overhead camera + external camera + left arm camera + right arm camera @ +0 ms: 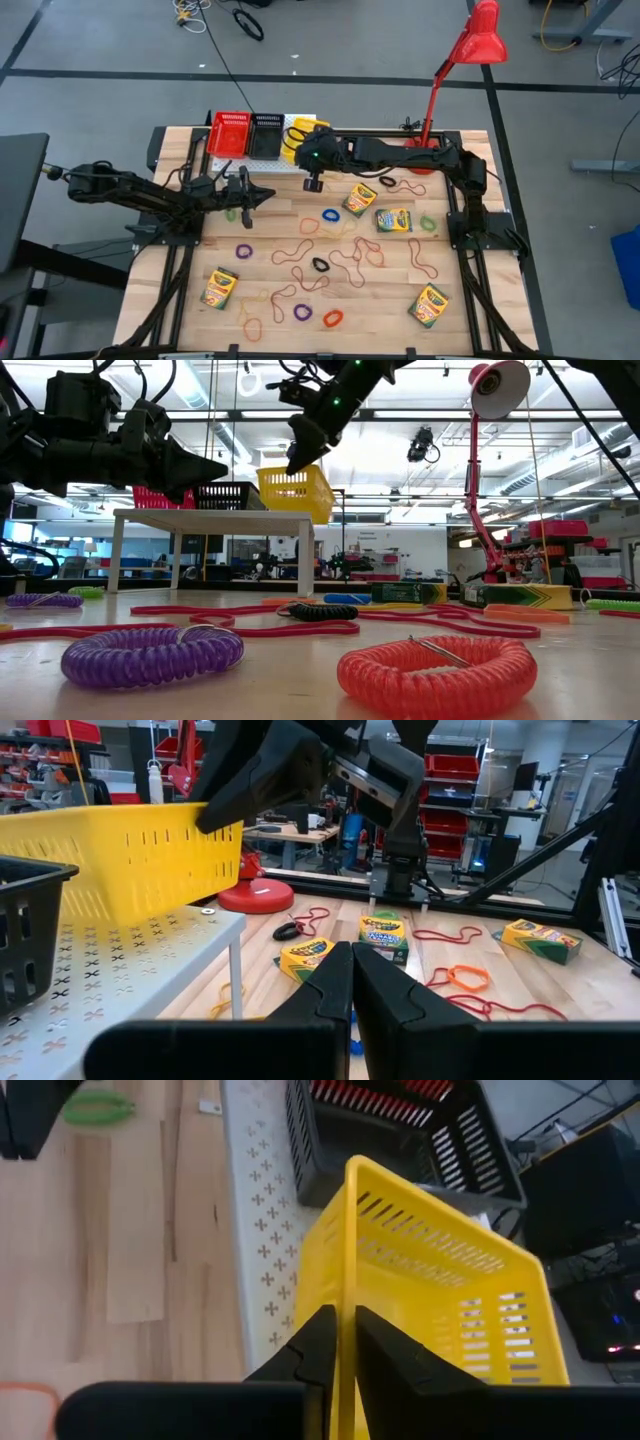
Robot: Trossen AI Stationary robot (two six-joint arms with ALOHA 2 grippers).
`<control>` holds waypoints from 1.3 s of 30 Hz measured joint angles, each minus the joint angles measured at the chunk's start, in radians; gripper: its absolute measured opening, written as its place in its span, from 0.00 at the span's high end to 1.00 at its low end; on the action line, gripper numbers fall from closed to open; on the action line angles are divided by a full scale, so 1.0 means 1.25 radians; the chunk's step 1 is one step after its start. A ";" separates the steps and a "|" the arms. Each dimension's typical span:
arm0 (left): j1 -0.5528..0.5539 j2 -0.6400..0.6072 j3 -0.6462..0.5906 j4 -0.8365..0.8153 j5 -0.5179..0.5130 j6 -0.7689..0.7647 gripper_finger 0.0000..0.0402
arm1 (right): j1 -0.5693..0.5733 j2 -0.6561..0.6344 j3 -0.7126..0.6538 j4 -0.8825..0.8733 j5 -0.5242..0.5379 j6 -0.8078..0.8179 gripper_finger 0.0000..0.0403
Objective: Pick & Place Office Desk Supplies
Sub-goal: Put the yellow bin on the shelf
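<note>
Purple loop [152, 655] and orange loop [436, 672] lie nearest on the bench [470, 250]. Right end effector [340, 1342] straddles the yellow basket [440, 1280] wall on the stand [262, 162], fingers nearly together. Left end effector [350, 982], clenched empty, hovers nearer the crayon boxes [385, 932], which lie ahead.

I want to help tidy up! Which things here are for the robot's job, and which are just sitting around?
For the job:
crayon boxes
red rubber bands
little coloured loops
yellow basket, with the right tool at its rim

Just sitting around:
red lamp
white stand
black basket
red basket
</note>
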 joint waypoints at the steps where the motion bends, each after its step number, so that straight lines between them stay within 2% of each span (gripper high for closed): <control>1: 0.000 0.000 0.000 0.000 0.000 0.000 0.97 | 0.000 0.000 0.000 0.006 -0.004 -0.003 0.89; 8: 0.000 0.000 0.000 0.000 0.000 0.000 0.97 | 0.000 0.000 0.000 0.041 -0.045 -0.005 0.87; 18: 0.000 0.000 0.000 0.000 0.000 0.000 0.97 | -0.001 0.000 0.000 0.040 -0.058 -0.047 0.74; 21: 0.000 0.000 0.000 0.000 0.000 0.000 0.97 | 0.007 -0.005 0.000 0.042 -0.017 -0.059 0.70; 25: 0.000 0.000 0.000 0.000 0.000 0.000 0.97 | 0.035 -0.056 -0.001 0.035 0.130 -0.100 0.67; 27: 0.000 0.000 0.000 0.000 0.000 0.000 0.97 | 0.042 -0.086 0.000 0.003 0.178 -0.090 0.69; 29: 0.000 0.000 0.000 0.000 0.000 0.000 0.97 | 0.029 -0.105 0.000 -0.048 0.165 -0.022 0.73; 32: 0.000 0.000 0.000 0.001 0.000 0.000 0.97 | -0.023 -0.114 0.000 -0.137 0.072 0.099 0.85; 35: 0.000 0.000 0.000 0.000 0.000 0.000 0.97 | -0.071 -0.108 -0.018 -0.173 0.004 0.155 0.97; 39: 0.000 0.000 0.000 -0.001 0.000 0.000 0.97 | -0.110 -0.103 -0.091 -0.110 -0.055 0.171 0.96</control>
